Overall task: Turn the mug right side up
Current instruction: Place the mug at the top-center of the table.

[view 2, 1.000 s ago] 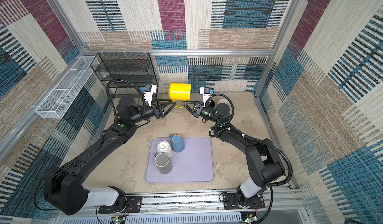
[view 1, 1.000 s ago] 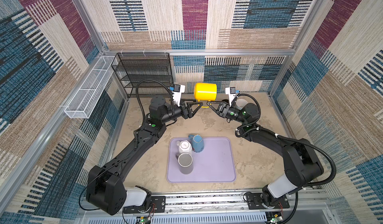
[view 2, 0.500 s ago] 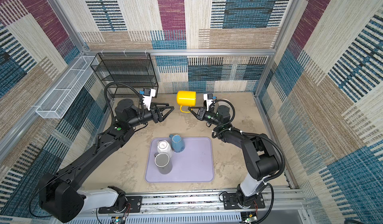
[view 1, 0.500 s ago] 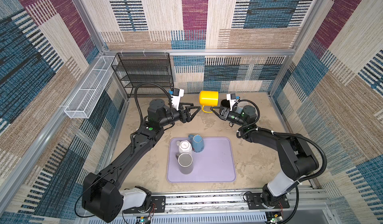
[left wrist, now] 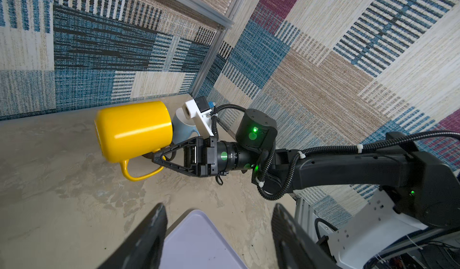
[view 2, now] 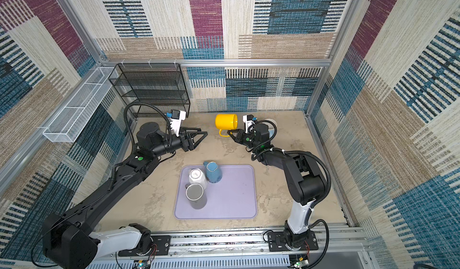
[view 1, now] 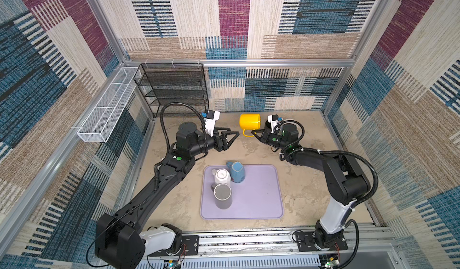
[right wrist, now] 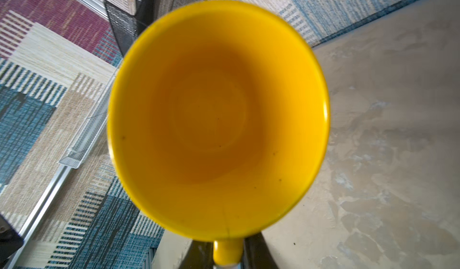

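The yellow mug (view 1: 249, 122) (view 2: 226, 122) hangs on its side just above the back of the table, handle pointing down. My right gripper (view 1: 254, 131) (view 2: 230, 131) is shut on that handle; the left wrist view shows the mug (left wrist: 134, 131) and the right gripper (left wrist: 159, 157) gripping it. In the right wrist view the mug's open mouth (right wrist: 219, 116) fills the frame, and the right gripper (right wrist: 227, 252) pinches the handle. My left gripper (view 1: 234, 132) (view 2: 203, 134) (left wrist: 219, 210) stands open and empty, a short way left of the mug.
A purple tray (view 1: 258, 200) (left wrist: 199, 243) at the front centre carries a blue mug (view 1: 236, 172), a white mug (view 1: 222, 176) and a grey mug (view 1: 222, 193). A pale mug (view 1: 290, 121) stands behind the right wrist. A black wire rack (view 1: 174, 88) and a white wire basket (view 1: 107, 106) are at the back left.
The right gripper has carried the yellow mug to the right and lower. The left gripper has drawn back from the mug, still open.
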`<state>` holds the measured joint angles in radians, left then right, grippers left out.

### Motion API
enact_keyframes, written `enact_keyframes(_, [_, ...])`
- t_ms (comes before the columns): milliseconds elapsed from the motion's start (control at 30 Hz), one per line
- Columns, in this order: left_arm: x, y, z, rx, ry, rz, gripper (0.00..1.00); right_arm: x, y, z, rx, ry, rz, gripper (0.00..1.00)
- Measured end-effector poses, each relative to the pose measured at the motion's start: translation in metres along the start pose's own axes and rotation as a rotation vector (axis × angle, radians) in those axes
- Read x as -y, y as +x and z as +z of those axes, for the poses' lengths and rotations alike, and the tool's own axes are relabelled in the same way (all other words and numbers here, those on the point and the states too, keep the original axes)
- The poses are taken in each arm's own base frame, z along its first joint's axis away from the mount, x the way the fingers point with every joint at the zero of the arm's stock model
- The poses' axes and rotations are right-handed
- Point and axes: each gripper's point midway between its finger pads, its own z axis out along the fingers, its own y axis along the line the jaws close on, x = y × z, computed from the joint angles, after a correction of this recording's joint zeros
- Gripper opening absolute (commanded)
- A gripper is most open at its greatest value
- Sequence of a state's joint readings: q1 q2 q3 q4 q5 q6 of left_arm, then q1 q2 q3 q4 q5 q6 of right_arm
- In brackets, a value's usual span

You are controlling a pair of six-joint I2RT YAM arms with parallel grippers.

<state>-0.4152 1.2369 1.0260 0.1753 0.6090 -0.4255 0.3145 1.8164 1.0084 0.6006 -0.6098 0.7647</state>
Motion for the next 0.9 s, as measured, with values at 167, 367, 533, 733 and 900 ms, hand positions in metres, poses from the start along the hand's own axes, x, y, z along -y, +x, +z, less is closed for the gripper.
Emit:
enact_keyframes(167, [-0.002, 0.005, 0.000, -0.010, -0.005, -0.006, 0.67, 0.018, -0.008, 0.008, 0.003, 0.093, -0.006, 0.00])
enact_keyframes(367, [-0.001, 0.006, -0.002, -0.010, -0.005, -0.006, 0.67, 0.038, -0.013, 0.014, -0.005, 0.205, -0.020, 0.00])
enact_keyframes(533, [-0.002, 0.009, -0.002, -0.014, -0.007, -0.009, 0.67, 0.051, -0.018, 0.017, -0.015, 0.289, -0.032, 0.00])
enact_keyframes(733, [-0.002, 0.010, -0.003, -0.015, -0.008, -0.010, 0.67, 0.060, -0.029, 0.022, -0.024, 0.385, -0.060, 0.00])
enact_keyframes(900, [-0.003, 0.012, -0.004, -0.015, -0.008, -0.010, 0.67, 0.066, -0.033, 0.028, -0.053, 0.471, -0.090, 0.00])
